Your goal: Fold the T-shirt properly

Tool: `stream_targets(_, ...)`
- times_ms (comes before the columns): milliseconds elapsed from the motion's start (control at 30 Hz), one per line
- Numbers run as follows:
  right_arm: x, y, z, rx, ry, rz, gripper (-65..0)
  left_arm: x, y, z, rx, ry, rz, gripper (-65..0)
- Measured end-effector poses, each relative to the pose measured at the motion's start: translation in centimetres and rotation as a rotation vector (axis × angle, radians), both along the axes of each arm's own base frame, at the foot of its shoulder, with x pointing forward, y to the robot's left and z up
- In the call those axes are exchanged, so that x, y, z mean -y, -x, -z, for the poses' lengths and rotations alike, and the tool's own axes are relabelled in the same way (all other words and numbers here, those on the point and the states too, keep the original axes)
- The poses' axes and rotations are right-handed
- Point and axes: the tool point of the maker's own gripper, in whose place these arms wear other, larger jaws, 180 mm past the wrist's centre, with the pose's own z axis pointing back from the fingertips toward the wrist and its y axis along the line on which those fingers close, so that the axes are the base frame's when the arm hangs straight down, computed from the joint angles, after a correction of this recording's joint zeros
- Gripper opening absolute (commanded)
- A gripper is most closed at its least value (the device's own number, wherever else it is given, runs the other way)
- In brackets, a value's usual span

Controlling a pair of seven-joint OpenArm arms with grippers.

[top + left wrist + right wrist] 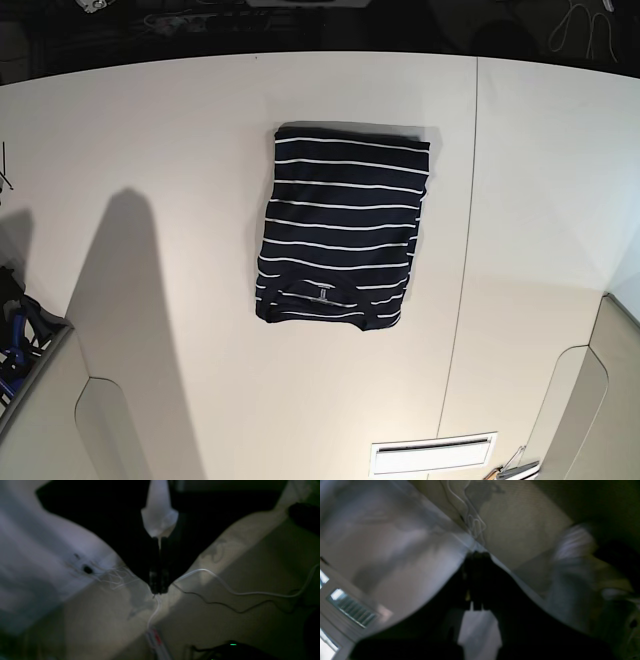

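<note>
Base view: T-shirt (340,225) alone on table (150,150)

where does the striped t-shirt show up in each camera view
base: the T-shirt lies folded in a compact rectangle at the centre of the white table.
left wrist: not in it; dim, blurred floor and cables only.
right wrist: not in it either.
Shared landmark: none sure; a pale surface like the table may edge both wrist views.

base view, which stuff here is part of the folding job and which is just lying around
Part of the job:
- striped T-shirt, folded on the table

Just lying about:
- white cable beyond the table's far edge
- blue object at the table's edge
</note>
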Motion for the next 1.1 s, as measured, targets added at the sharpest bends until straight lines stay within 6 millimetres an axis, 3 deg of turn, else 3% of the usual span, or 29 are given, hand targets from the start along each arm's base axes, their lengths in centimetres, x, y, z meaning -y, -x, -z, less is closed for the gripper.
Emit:
stream_targets(133,2.4,0.0,1.4,0.010,0.074,-0.049,-65.0,0.9,-0.6,1.5,-0.021,-0.005,-0.041,-65.0)
stream_targets(400,5.8,-0.4,2.5,0.035,0.240,-0.067,-65.0,0.1,1.4,2.2,-0.083,-0.029,-0.008,-65.0)
stream_targets(467,6.2,-1.0,2.8,0.059,0.281,-0.057,-65.0,-0.7,0.2,2.7,-0.049,-0.089,-0.044,-65.0)
stream_targets(633,7.0,-5.2,3.7,0.161,0.362,0.067,-65.0,-2.8,-3.5,3.6,0.037,-0.217,-0.123,-65.0)
stream_targets(800,6.6,-8.0,4.3,0.231,0.367,0.184,-65.0,-2.9,-5.4,3.8,0.063,-0.226,-0.128,-65.0)
stream_targets(1100,5.9,-8.6,4.5,0.252,0.358,0.230,-65.0,-2.9,-8.6,4.1,0.114,-0.223,-0.134,-65.0)
